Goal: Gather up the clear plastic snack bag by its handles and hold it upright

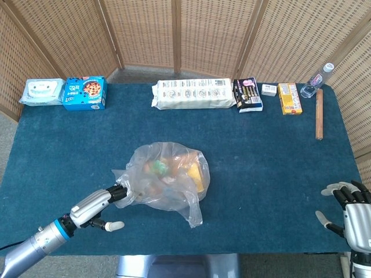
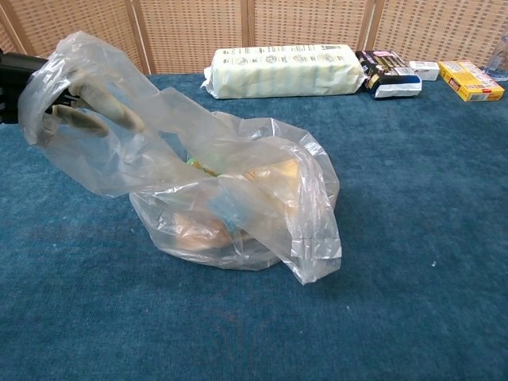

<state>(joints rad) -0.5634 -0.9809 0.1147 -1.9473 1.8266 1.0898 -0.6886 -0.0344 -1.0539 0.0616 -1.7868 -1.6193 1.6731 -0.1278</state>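
Observation:
The clear plastic snack bag (image 1: 168,176) lies slumped mid-table with colourful snacks inside, also seen close up in the chest view as the bag (image 2: 238,206). My left hand (image 1: 97,207) reaches in from the lower left, its fingers pushed through the bag's left handle (image 1: 122,186), thumb spread below. In the chest view that left handle (image 2: 95,87) is raised off the cloth, and the left hand (image 2: 87,111) shows through the plastic. The second handle (image 2: 313,238) droops onto the table at the bag's front right. My right hand (image 1: 351,211) hovers at the table's lower right corner, fingers apart and holding nothing.
Along the back edge stand a wipes pack (image 1: 42,91), a blue cookie box (image 1: 85,92), a long white packet (image 1: 194,94), a dark packet (image 1: 247,94), a yellow box (image 1: 289,98) and a bottle (image 1: 319,80). A wooden stick (image 1: 319,121) lies far right. Wicker screens close off the back.

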